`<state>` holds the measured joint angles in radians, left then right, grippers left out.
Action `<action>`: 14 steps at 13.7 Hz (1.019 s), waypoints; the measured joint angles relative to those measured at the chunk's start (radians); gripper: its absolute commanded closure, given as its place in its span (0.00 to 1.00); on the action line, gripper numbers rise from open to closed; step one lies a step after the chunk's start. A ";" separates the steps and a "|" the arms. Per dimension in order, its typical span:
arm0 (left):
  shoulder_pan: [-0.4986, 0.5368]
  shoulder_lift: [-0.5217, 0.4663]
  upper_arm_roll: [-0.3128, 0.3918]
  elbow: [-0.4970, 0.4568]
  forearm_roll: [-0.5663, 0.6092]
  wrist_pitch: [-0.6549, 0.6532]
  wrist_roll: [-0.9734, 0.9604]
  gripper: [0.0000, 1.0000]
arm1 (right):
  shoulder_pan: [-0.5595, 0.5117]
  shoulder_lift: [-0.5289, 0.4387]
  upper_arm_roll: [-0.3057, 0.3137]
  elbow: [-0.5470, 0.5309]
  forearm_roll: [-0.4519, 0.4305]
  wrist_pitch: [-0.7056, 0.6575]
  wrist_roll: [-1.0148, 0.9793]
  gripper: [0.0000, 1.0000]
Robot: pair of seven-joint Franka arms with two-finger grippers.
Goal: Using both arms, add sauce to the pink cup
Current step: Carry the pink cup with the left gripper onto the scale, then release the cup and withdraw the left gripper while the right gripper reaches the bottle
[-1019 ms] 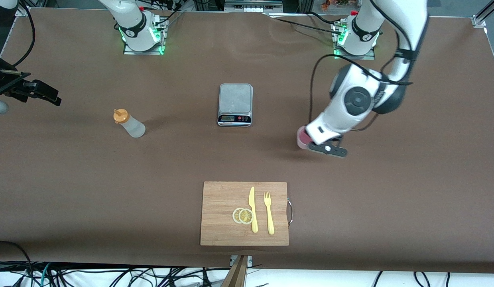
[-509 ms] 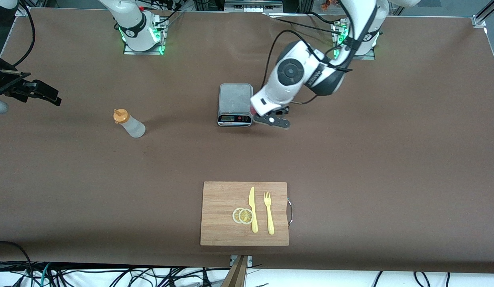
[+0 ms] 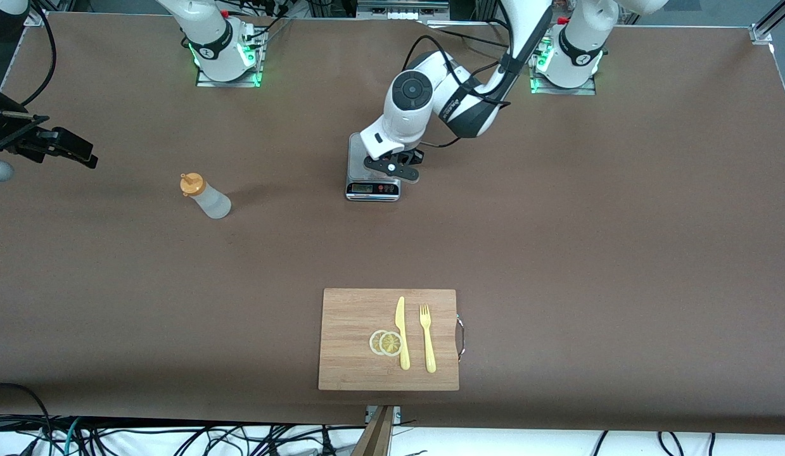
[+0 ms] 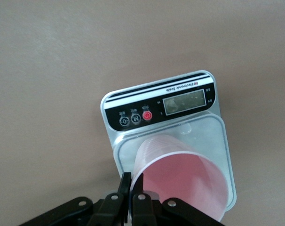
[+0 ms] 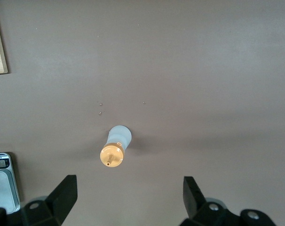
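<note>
**A:** Front view update: my left gripper [image 3: 392, 166] has swung from the left arm's end over to the scale [image 3: 374, 187], upper centre, pinched on the pink cup [image 4: 180, 181].

**B:** Cup empty?

**A:** Yep. Sauce bottle [image 3: 205, 197] stands mid-left, untouched; my right gripper [image 5: 128, 197] waits above it, wide open. Cutting board [image 3: 354, 342] sits low centre.

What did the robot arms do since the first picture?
The left gripper, shut on the pink cup, carried it from the left arm's end of the table across to the scale and now holds it over the platform. The right gripper stayed open, waiting high above the sauce bottle. The bottle, the scale and the cutting board did not move.
</note>
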<state>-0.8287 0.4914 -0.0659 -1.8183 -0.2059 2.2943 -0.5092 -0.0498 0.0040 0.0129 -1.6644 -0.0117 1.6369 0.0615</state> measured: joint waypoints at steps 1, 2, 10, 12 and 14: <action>-0.005 0.005 0.000 0.002 0.000 0.002 0.000 1.00 | 0.000 0.000 0.000 0.000 0.000 0.000 0.000 0.00; -0.010 0.008 0.000 0.004 0.000 0.003 -0.001 1.00 | 0.000 0.001 0.000 0.000 0.000 0.000 0.000 0.00; -0.021 0.002 0.003 0.024 -0.003 0.014 -0.002 0.00 | 0.006 0.059 0.016 -0.001 0.006 0.013 -0.002 0.00; -0.017 -0.017 0.013 0.042 -0.052 0.003 -0.003 0.00 | 0.016 0.095 0.023 -0.002 0.010 0.022 -0.039 0.00; 0.015 -0.059 0.025 0.073 -0.069 -0.094 -0.003 0.00 | 0.018 0.132 0.024 -0.003 0.041 0.031 -0.186 0.00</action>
<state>-0.8139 0.4326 -0.0412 -1.7457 -0.2747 2.2003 -0.5119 -0.0314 0.1358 0.0368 -1.6677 0.0298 1.6678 -0.1248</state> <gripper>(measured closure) 0.119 0.000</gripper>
